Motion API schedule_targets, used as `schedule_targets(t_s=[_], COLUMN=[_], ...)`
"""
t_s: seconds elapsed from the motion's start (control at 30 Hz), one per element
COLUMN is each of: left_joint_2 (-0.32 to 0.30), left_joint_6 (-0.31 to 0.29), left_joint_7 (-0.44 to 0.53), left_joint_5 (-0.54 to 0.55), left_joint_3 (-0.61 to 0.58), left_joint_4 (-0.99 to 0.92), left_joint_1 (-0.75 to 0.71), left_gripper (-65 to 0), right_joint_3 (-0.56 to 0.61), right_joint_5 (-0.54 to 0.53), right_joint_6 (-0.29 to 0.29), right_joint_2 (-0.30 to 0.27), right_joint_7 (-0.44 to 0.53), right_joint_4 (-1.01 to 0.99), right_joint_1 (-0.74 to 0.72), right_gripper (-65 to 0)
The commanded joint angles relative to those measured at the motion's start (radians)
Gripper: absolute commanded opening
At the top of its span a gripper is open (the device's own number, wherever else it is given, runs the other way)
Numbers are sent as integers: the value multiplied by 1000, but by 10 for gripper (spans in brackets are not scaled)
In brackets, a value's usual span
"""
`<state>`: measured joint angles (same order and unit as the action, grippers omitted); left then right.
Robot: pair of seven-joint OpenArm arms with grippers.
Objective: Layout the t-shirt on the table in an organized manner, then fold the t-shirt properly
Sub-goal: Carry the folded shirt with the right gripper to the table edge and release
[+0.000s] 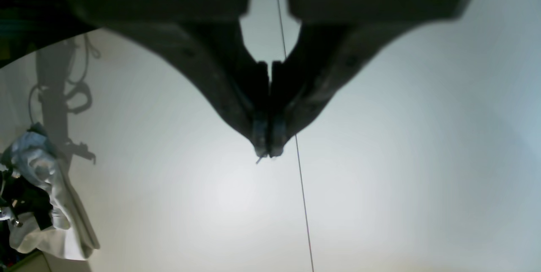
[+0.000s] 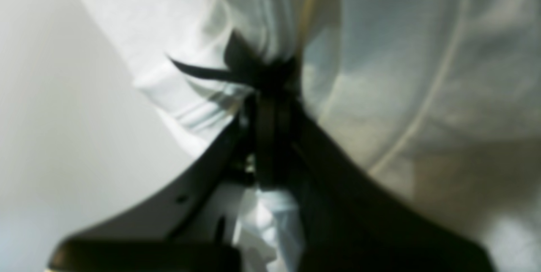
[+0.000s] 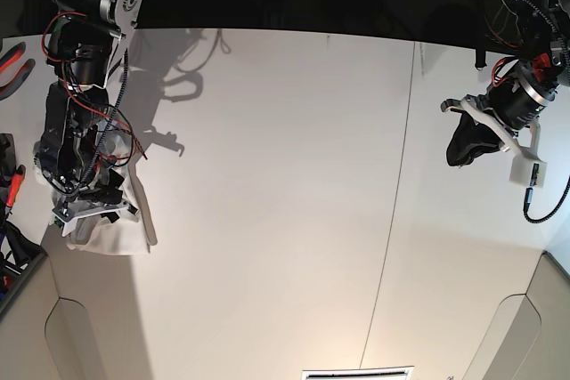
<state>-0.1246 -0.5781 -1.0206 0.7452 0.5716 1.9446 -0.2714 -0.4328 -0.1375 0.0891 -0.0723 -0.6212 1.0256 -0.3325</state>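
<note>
Our right gripper (image 2: 270,94) is clamped on the bunched t-shirt (image 2: 401,73) to carry it from the tabletop (image 3: 267,175) edge; our left gripper (image 1: 265,151), pressed together on nothing, waits well away from the t-shirt.

The right gripper (image 2: 270,90) sits at the base view's left edge of the table (image 3: 267,175), with the t-shirt (image 3: 111,229) bunched directly around and under its tips; fabric lies on both sides of the claw in the right wrist view. The left gripper (image 1: 266,145) hangs above the table near the opposite edge, well apart from the t-shirt. The seam line (image 1: 302,196) runs directly beneath this claw, passing just beside its tips. The 2 claws stand far apart.
</note>
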Motion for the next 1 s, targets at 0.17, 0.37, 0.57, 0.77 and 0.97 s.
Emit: schedule_targets(t_s=[0.17, 0.37, 0.57, 0.77, 0.97], left_joint_2=[-9, -9, -9, -9, -9], left_joint_6=[-14, -14, -14, -15, -18], left_joint_7=[22, 23, 63, 67, 67], left_joint_5=[48, 51, 51, 41, 13], left_joint_3=[3, 4, 4, 4, 4], left_joint_4=[18, 18, 18, 18, 18], left_joint_1=[5, 5, 5, 5, 2], left_gripper=[-650, -650, -650, -650, -650], right_joint_3=[-19, -15, 30, 113, 234], right_joint_5=[27, -2, -27, -68, -144], right_joint_6=[17, -54, -169, -211, -286], right_joint_2=[-8, -8, -8, -11, -11], right_joint_7=[-23, -25, -75, -120, -169], right_joint_4=[3, 202, 469, 660, 829], right_joint_1=[-55, -80, -76, -9, 148], right_gripper=[-650, -650, -650, -650, -650])
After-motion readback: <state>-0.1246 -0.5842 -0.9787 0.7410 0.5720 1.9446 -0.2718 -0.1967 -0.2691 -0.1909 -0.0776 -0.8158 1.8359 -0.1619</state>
